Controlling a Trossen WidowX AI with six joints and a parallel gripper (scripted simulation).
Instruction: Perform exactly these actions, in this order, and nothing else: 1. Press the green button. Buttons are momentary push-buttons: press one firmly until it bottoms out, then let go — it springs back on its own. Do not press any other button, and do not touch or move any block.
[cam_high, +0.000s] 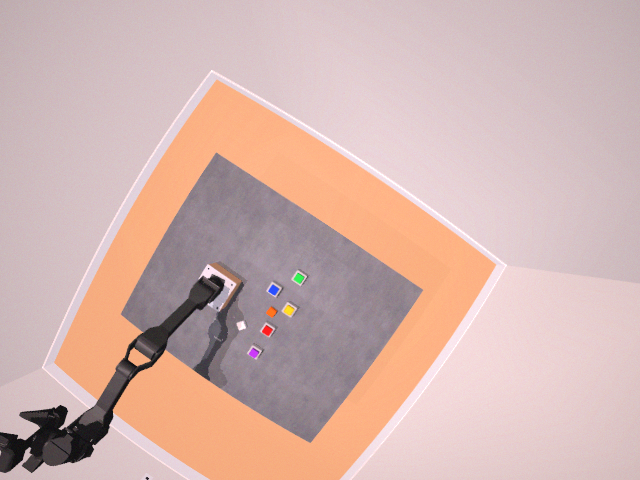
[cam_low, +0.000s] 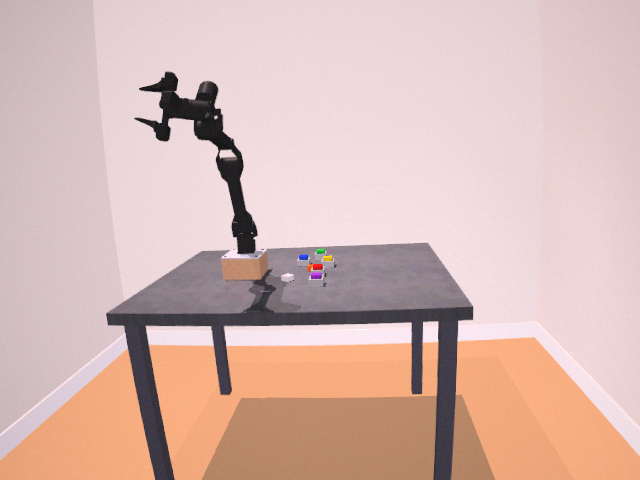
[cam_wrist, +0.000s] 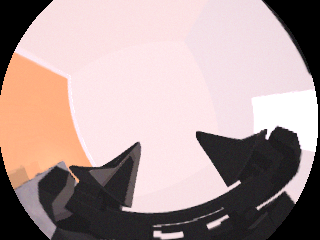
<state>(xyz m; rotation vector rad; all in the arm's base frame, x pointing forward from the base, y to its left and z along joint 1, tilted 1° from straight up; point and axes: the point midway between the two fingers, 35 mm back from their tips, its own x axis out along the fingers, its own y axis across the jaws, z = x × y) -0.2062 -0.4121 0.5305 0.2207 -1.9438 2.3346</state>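
While the black arm (cam_low: 233, 191) rises from a small wooden block base (cam_low: 244, 266) at the left of a dark grey surface (cam_low: 372, 289), its upper part bends back and away from the buttons, so the pincer (cam_low: 149, 104) hangs high in the air past the surface's left edge. Its two pointed fingers (cam_low: 151, 87) stand wide apart with nothing between them; through the wrist view they point at pale wall and a strip of orange floor.

Right of the base sits a tight cluster of small square buttons in pale housings. Farthest from the arm's base is the green button (cam_high: 298, 277), at the back of the group, untouched. Just beside it, toward the base, is the blue button (cam_high: 273, 289). Near these is the yellow button (cam_high: 288, 310), with a small orange block (cam_high: 271, 311) touching or nearly touching its side. Closer to the front edge come the red button (cam_high: 267, 329) and then the purple button (cam_high: 253, 352). A little white block (cam_high: 240, 325) lies apart from the cluster, between it and the arm's shadow on the surface.
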